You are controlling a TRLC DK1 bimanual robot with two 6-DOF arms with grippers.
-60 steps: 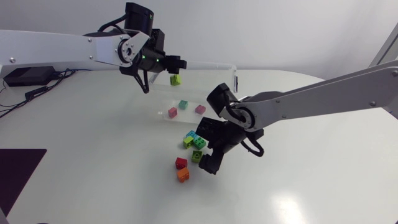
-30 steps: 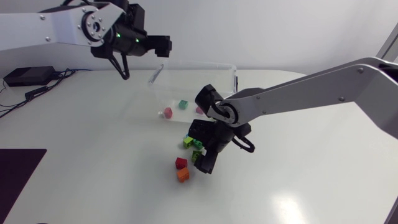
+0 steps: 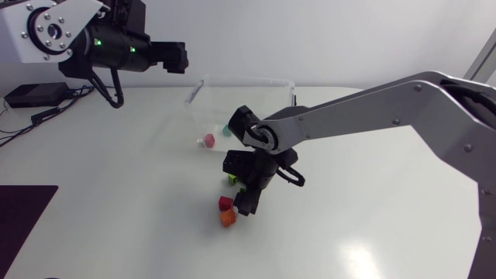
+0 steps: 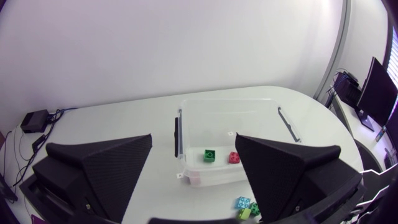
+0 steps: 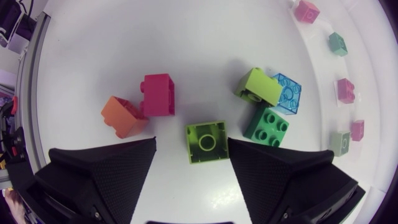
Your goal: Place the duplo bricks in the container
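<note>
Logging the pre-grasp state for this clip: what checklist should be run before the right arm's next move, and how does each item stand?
1. Right gripper open: ok.
2. Lime brick between its fingers, untouched: ok.
3. Green brick clear of the nearer finger: cannot tell, it lies very close.
4. Red brick and orange brick clear of the other finger: ok.
5. Container open, with room inside: ok.
6. Left gripper open, empty, away from the container's mouth: ok.
</note>
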